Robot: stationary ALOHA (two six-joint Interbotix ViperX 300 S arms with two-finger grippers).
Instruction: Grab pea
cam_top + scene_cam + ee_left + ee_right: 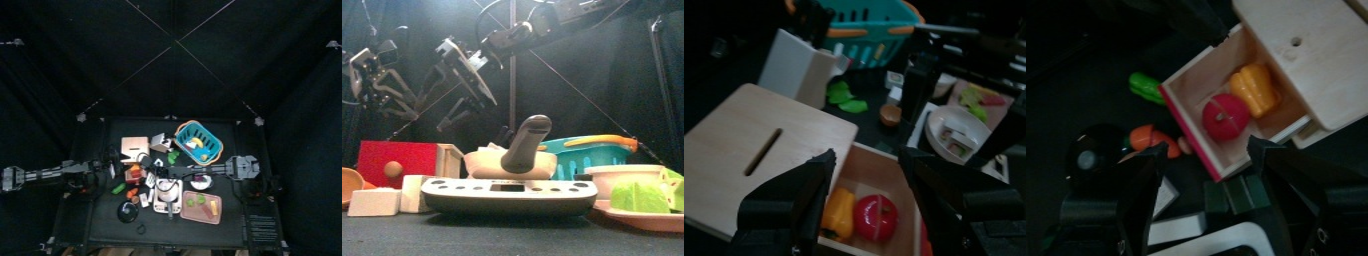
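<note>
Nearest the front camera sits a grey scale (509, 197) with a dark handle rising behind it, hiding much of the clutter. Behind, a teal basket (596, 153) is partly covered by a white bowl (629, 178). Left end effector (865, 195) hangs with jaws spread wide over a wooden drawer box (764, 160) holding an orange and a red piece. Right end effector (1207, 165) looks spread above the same drawer. The pea (847, 95), a green pod, lies on the table in front of the box, in the open left of its drawer.
</note>
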